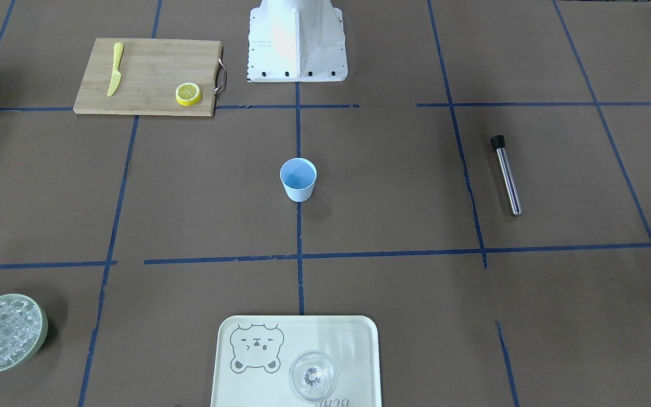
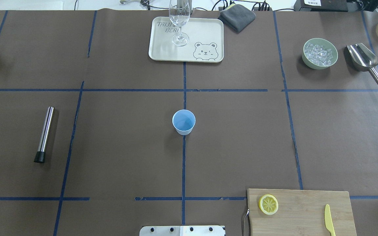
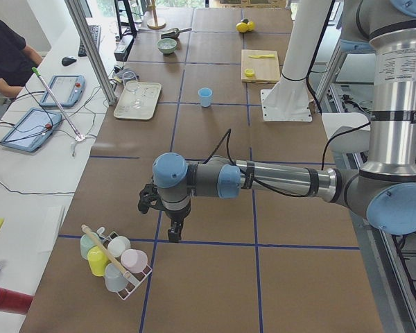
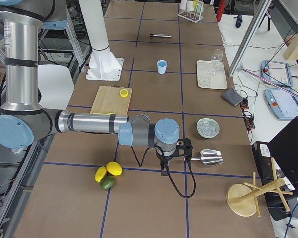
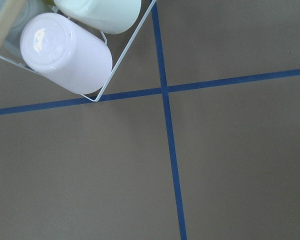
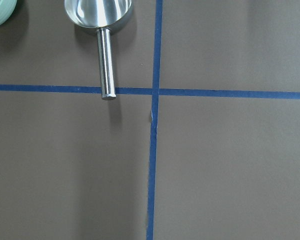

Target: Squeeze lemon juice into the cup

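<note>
**Lemon slice on the board, cup alone at mid-table, both arms out at the table's ends**

The lemon lies flat on the wooden cutting board in the lower right of the overhead view. It sits near the board's left end, well apart from the yellow knife at the right end. The cup stands upright in the centre of that view, on a blue tape line. Lemon and cup are well apart.

Both claws are well apart from them. The left gripper hangs pointing down over the brown table cover in the lower left of the left-side view, just beside a wire rack of upturned cups. Its wrist camera shows only tape lines and a corner of that rack. The right gripper hangs at the lower centre of the right-side view, near a metal scoop and a bowl of ice. Whether either claw is released or clenched cannot be told, since only the side views show them.

At the top of the overhead view a wine glass stands on a tray. A metal tube lies at the left.
</note>
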Robot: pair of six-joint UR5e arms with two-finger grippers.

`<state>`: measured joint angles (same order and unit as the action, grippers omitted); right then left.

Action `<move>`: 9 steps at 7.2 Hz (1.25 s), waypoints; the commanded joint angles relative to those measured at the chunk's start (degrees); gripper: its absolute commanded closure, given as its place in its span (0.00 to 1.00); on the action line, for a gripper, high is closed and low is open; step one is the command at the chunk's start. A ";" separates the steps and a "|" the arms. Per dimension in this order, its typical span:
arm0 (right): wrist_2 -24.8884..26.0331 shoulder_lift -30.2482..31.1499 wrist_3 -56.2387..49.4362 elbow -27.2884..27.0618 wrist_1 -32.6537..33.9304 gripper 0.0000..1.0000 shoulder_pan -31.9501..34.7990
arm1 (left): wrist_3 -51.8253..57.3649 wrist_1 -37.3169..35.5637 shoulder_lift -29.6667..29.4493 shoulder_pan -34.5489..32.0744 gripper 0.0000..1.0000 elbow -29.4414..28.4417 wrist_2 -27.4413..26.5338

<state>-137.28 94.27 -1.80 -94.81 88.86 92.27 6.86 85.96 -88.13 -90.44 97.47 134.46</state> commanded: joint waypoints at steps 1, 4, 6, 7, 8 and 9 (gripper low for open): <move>0.00 -0.23 0.04 -0.28 0.00 0.00 -0.07 | 0.08 0.09 -0.02 0.00 0.00 0.00 0.02; 0.17 -0.93 0.04 -0.03 -0.09 0.00 -0.07 | -0.01 0.09 -0.11 0.00 0.00 0.00 0.02; -0.09 -1.80 1.79 -2.47 -1.31 0.00 0.11 | -0.35 0.09 -0.20 0.00 0.00 0.96 0.02; -0.18 -0.59 4.15 -3.01 -1.75 0.00 0.11 | -0.36 0.09 -0.20 0.00 0.00 1.40 0.02; -0.52 -0.23 4.52 -3.97 -4.11 0.00 0.02 | -0.44 0.18 -0.46 0.09 0.00 2.54 0.02; -0.96 0.99 6.96 -5.98 -6.31 0.00 -0.42 | -1.92 0.18 -1.94 1.13 0.00 3.33 -0.07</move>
<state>-137.77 94.07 2.82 -98.77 85.13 92.21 6.11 86.10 -88.84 -90.14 99.73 134.46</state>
